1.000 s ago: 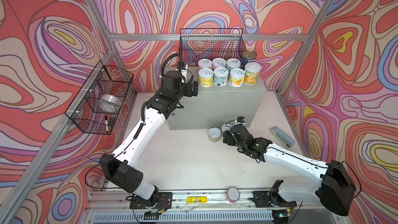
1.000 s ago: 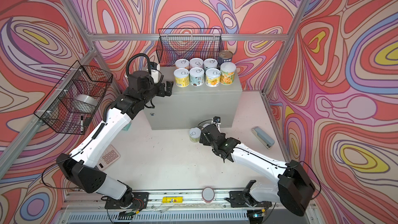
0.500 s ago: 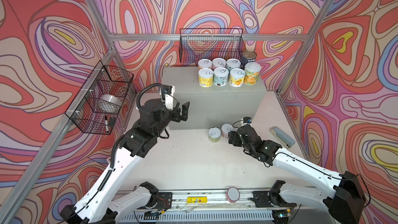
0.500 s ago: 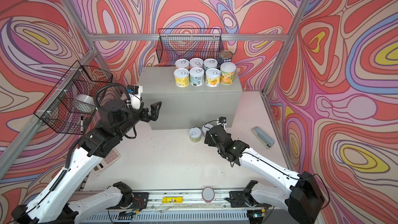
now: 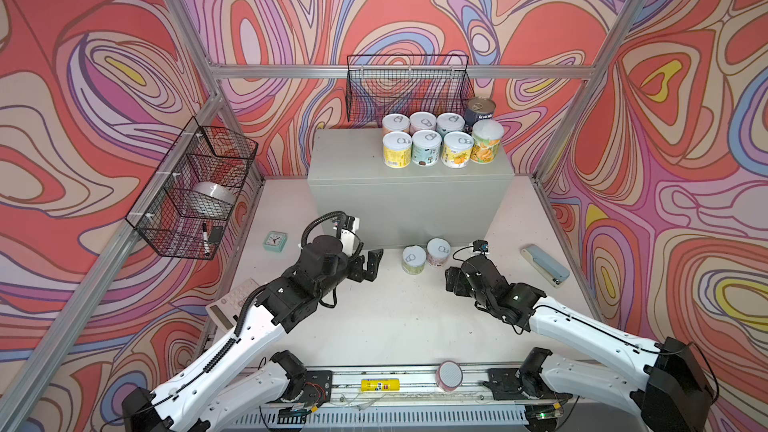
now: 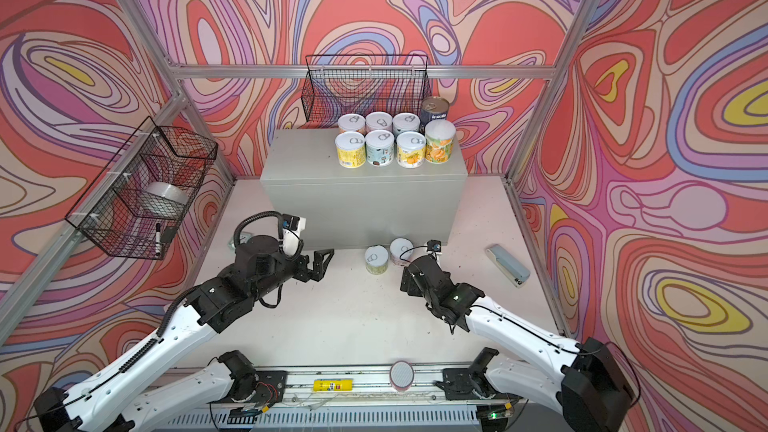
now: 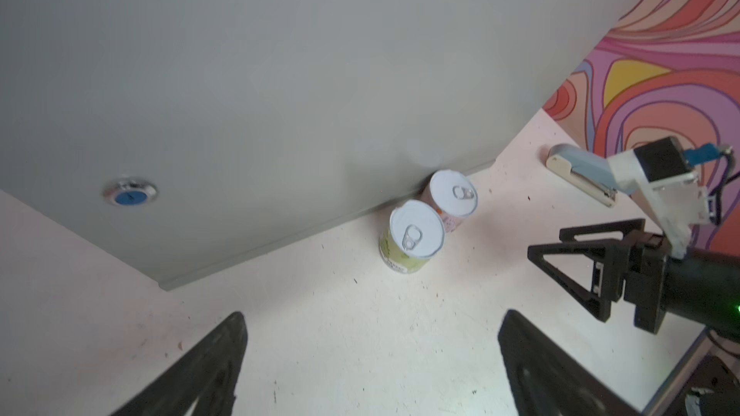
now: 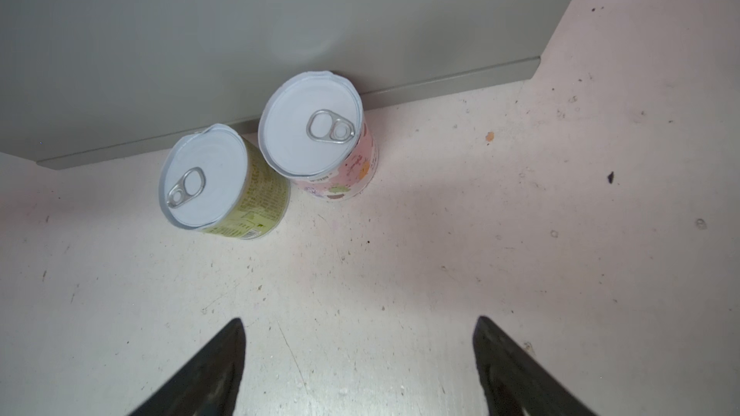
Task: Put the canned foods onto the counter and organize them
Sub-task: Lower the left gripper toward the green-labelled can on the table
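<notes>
The counter (image 5: 409, 201) is a grey box with several canned foods (image 5: 426, 147) standing in two rows at the back right of its top. Two more cans stand upright and touching on the table at its foot: a yellow-green one (image 5: 413, 259) and a pink one (image 5: 438, 251). My left gripper (image 5: 372, 263) hovers open and empty to the left of them. My right gripper (image 5: 453, 280) is open and empty just right of and in front of them. The right wrist view looks down on the green can (image 8: 208, 182) and the pink can (image 8: 316, 130), both beyond my open right gripper (image 8: 358, 330).
A stapler (image 5: 544, 265) lies at the right. A small clock (image 5: 274, 241) and a calculator (image 5: 232, 305) lie at the left. A pink roll (image 5: 449, 375) and a yellow tube (image 5: 379, 384) rest on the front rail. Wire baskets hang on the back wall (image 5: 409, 85) and the left wall (image 5: 195, 189).
My left arm has come off the counter's left side and come down to hover above the table, left of the two cans. My right gripper has drawn back a little from the pink can.
</notes>
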